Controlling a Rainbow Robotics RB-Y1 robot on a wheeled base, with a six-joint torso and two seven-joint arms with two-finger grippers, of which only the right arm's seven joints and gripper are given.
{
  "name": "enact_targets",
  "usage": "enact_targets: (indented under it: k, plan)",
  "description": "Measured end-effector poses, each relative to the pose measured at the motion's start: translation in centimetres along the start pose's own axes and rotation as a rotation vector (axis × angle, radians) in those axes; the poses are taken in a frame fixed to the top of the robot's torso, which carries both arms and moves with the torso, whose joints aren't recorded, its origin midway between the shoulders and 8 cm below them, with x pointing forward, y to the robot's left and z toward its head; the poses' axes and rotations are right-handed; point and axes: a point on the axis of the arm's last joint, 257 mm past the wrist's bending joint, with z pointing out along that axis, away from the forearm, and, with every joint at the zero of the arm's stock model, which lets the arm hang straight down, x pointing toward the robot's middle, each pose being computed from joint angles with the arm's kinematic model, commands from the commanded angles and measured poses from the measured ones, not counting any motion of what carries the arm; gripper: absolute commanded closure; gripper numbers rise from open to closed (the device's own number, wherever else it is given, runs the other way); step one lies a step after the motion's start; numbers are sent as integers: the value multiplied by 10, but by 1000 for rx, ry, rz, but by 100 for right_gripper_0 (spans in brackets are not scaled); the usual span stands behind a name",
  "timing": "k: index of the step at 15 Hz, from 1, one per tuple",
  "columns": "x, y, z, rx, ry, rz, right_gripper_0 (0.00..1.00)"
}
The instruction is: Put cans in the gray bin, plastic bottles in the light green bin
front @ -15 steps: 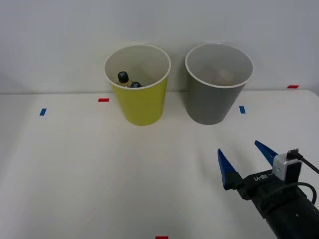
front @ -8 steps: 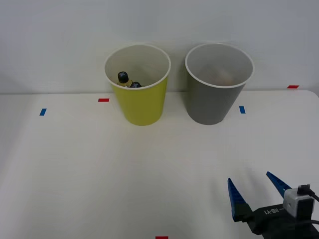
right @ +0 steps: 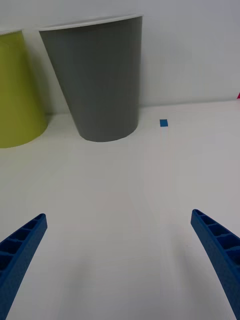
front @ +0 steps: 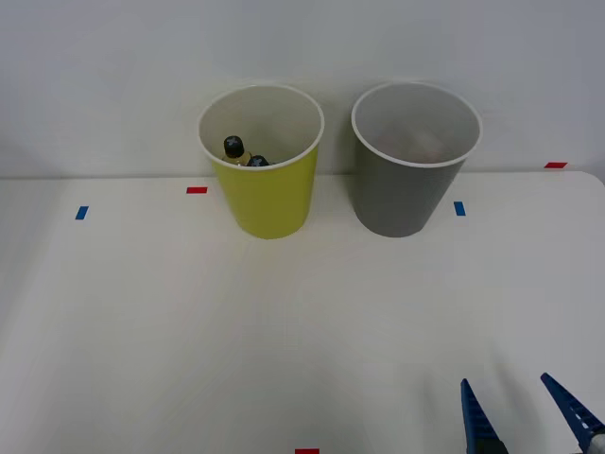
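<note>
The light green bin point(front: 263, 165) stands at the back of the table, left of the gray bin point(front: 411, 165). Inside the green one I see two black-capped plastic bottles point(front: 242, 153). Something pale lies in the gray bin, too dim to name. My right gripper point(front: 522, 409) is open at the table's front right edge, well short of both bins, with nothing between its blue fingers. From the wrist, the gray bin point(right: 95, 80) sits straight ahead of the open gripper point(right: 120, 250), and the light green bin point(right: 17, 90) is beside it.
Small tape marks dot the white table: blue ones point(front: 81, 213) point(front: 459, 208) and red ones point(front: 197, 190) point(front: 555, 165) point(front: 306, 451). A pale wall rises right behind the bins.
My right arm has drawn back toward the front edge of the table, away from the bins, with its fingers staying open. The bins and bottles have not moved.
</note>
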Motion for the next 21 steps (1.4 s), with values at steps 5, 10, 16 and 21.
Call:
enact_targets:
  k: [5,10,16,21]
  plan:
    - [34,-12,-28,4,-132,-6,0]
    - [44,24,-32,-163,-106,-12,0]
    - [45,14,-24,-234,-64,40,0]
    - [42,16,-12,-269,-55,109,0]
